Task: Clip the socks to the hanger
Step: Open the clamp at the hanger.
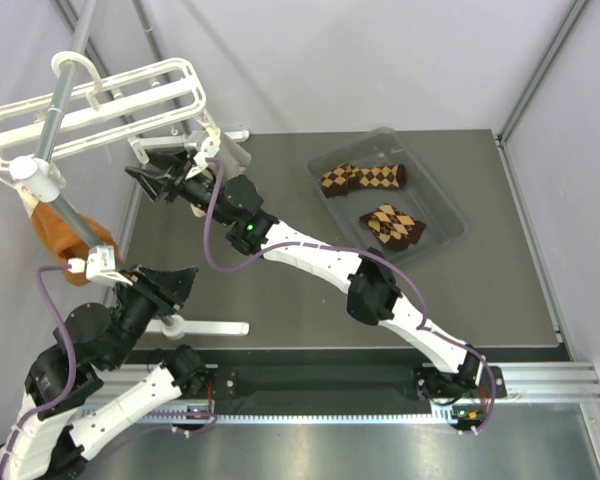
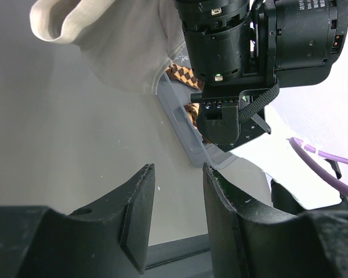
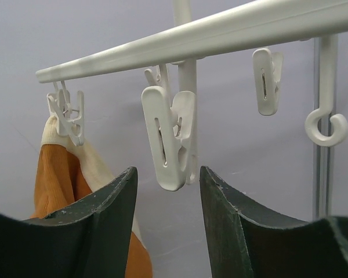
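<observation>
The two argyle socks (image 1: 365,178) (image 1: 392,225) lie in a clear bin (image 1: 450,215) at the back right; the left wrist view shows a bit of them (image 2: 182,74) behind the right arm. The white hanger (image 1: 90,105) hangs at the back left. My right gripper (image 1: 132,172) is up under it, open. A white clip (image 3: 168,136) dangles with its lower end level with the tips of that gripper (image 3: 167,174), touching neither finger. My left gripper (image 1: 192,272) (image 2: 178,171) hovers partly open and empty over the table's left part.
A grey metal pole (image 1: 65,70) carries the hanger. A plain orange sock (image 1: 70,235) (image 3: 58,185) hangs clipped at the left, and a grey-beige sock (image 2: 104,35) hangs near the right arm's wrist. More clips (image 3: 265,78) and a hook (image 3: 323,124) dangle from the bar.
</observation>
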